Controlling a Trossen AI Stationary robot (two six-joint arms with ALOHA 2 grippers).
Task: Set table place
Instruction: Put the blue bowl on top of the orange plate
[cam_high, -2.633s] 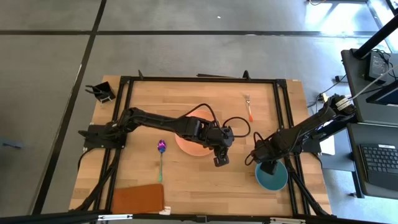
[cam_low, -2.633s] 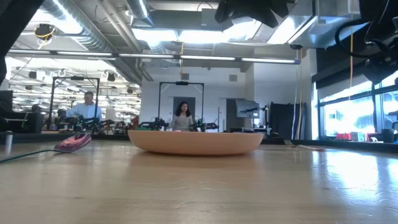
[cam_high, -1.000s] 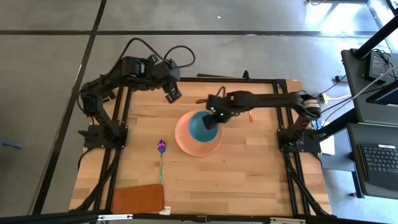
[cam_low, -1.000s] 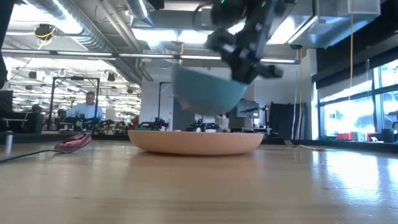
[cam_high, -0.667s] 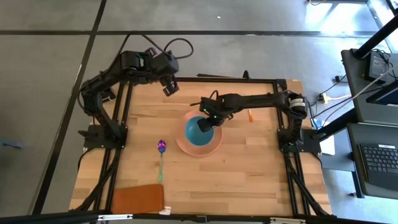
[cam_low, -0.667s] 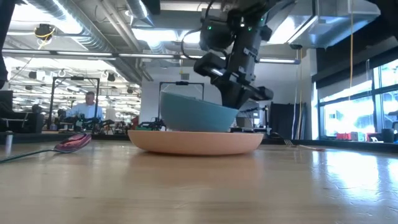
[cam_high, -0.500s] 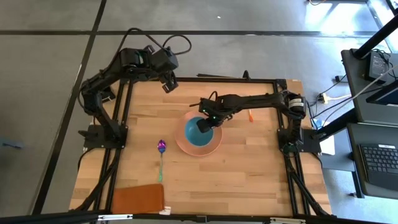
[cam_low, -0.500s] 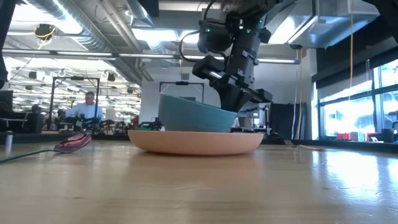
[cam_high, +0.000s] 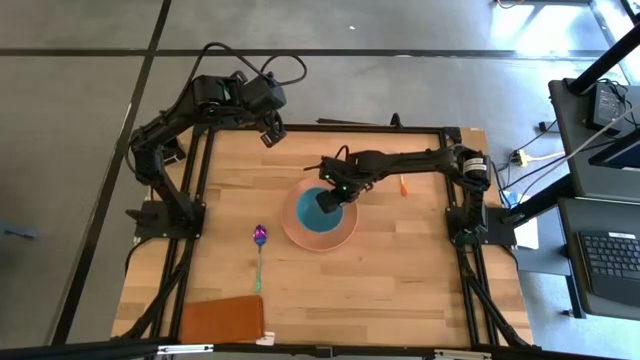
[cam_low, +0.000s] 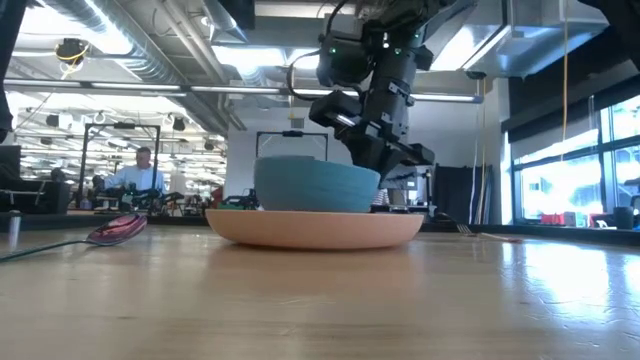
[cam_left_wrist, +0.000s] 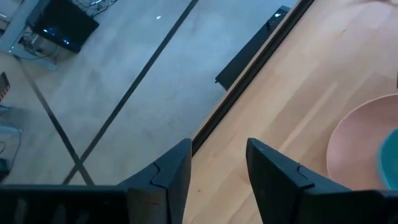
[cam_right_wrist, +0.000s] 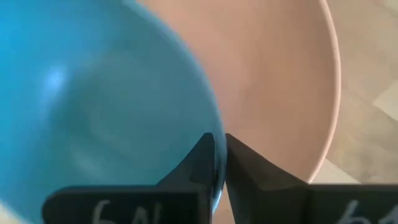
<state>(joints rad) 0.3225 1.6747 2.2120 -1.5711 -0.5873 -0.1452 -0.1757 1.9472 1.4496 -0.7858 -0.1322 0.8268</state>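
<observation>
A teal bowl (cam_high: 318, 210) rests by its base in the round salmon-orange plate (cam_high: 320, 238) at the middle of the table (cam_high: 400, 290). My right gripper (cam_high: 331, 196) reaches in from the right and is shut on the bowl's rim. The purple-headed spoon (cam_high: 260, 250) lies left of the plate. The orange-handled fork (cam_high: 402, 186) lies under the right arm, partly hidden by it. My left gripper (cam_left_wrist: 217, 174) stands open and holds nothing, raised over the table's far left edge. My right gripper has the bowl's rim (cam_right_wrist: 215, 132) on its far right side between its two fingers, one finger (cam_right_wrist: 200, 159) inside the bowl and the other outside, over the plate. The fingers slant down from the far right. The bowl (cam_low: 315, 185) sits level on the plate (cam_low: 315, 228).
A brown flat mat (cam_high: 220, 320) lies at the near left corner. A small black holder (cam_high: 165, 148) stands off the far left corner. Bare wood lies near and right of the plate. People show in the room behind in the low view.
My right gripper has come down with the bowl, which hung tilted above the plate a second ago. The bowl now sits level in the plate. My left gripper has drawn back toward the table's far left corner.
</observation>
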